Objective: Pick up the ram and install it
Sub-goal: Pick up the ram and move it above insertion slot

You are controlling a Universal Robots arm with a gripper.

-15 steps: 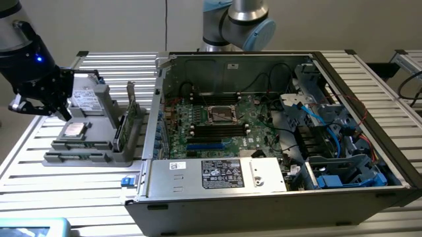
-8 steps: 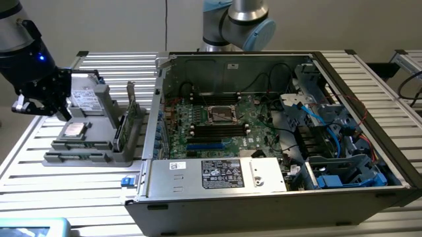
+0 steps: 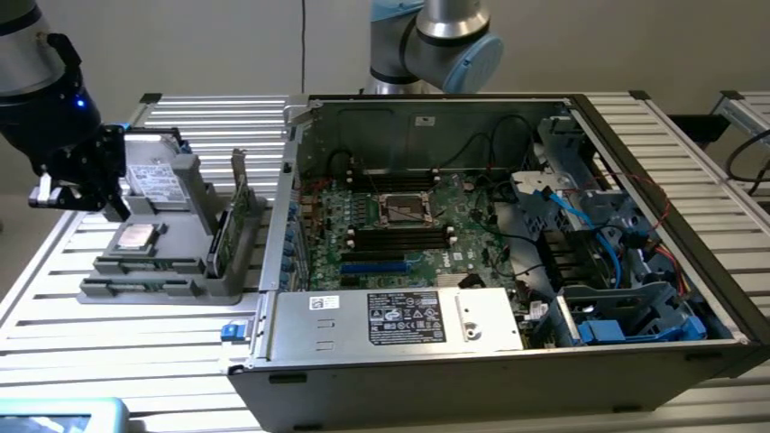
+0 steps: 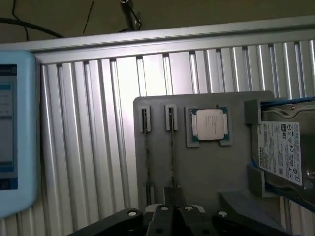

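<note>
Ram (image 4: 172,152) stands on its long edge in a slot of the grey holder (image 4: 211,172), seen from above as a thin dark line. A second, similar line occupies the neighbouring slot, on the side away from the processor (image 4: 209,125). The processor lies flat in its square recess in the holder, between the slots and the hard drive (image 4: 280,147), which sits at the holder's far end. The gripper (image 4: 174,214) has its fingers pressed together, pinching nothing. It hangs at the holder's edge, in line with the ram's slot, and whether it touches the holder cannot be told. The holder rests on the ribbed metal counter (image 4: 98,147). An open computer case (image 3: 506,225), motherboard exposed, stands just beside the holder on the exterior view's right. A pale blue device (image 4: 15,137) lies on the counter, apart from the holder's slot end.
</note>
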